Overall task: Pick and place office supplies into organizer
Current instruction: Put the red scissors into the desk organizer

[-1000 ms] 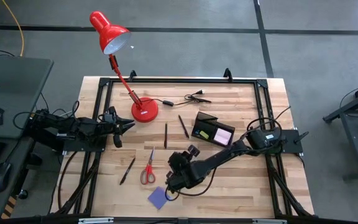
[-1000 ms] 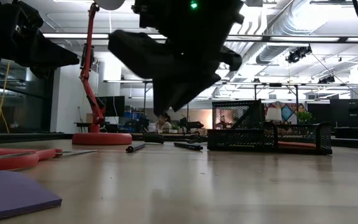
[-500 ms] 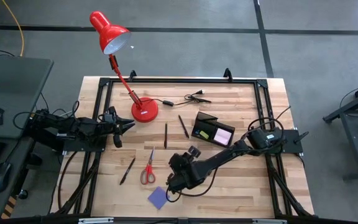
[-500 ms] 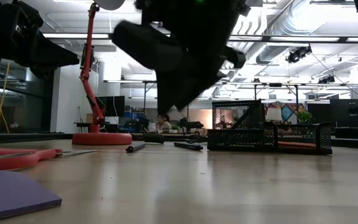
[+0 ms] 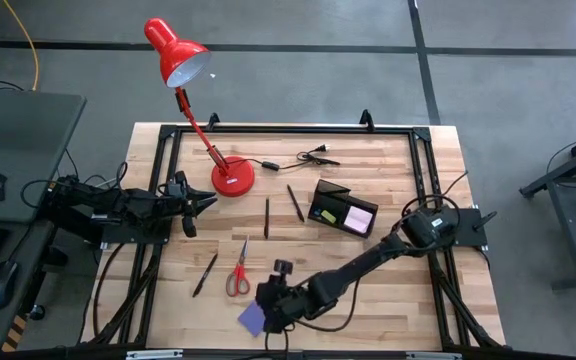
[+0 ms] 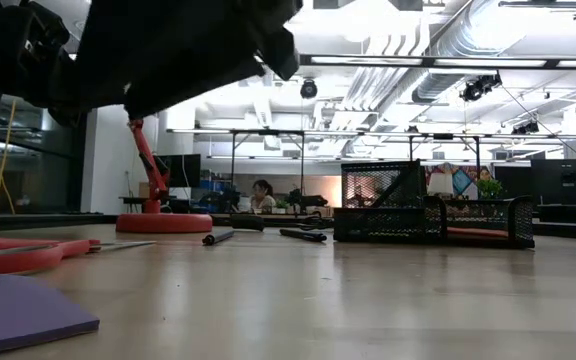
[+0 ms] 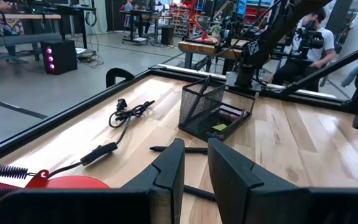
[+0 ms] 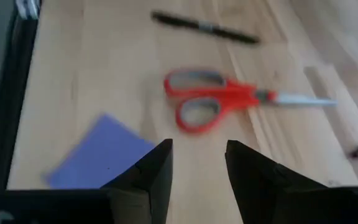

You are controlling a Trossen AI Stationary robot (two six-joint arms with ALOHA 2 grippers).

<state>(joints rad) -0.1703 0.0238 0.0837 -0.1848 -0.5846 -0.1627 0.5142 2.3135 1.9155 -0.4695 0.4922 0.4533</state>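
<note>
A red desk lamp (image 5: 190,85) stands on its round base near the far left of the wooden table (image 5: 388,290), its shade leaning out past the table's edge. Just beside the base a black cable with plug (image 5: 303,157) lies along the far side. A black metal frame (image 5: 288,129) borders the tabletop.

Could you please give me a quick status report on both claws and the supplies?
Right claw open, low over the purple note pad. Left claw open, waiting near the lamp base. Scissors beside the pad, clear of it.
</note>
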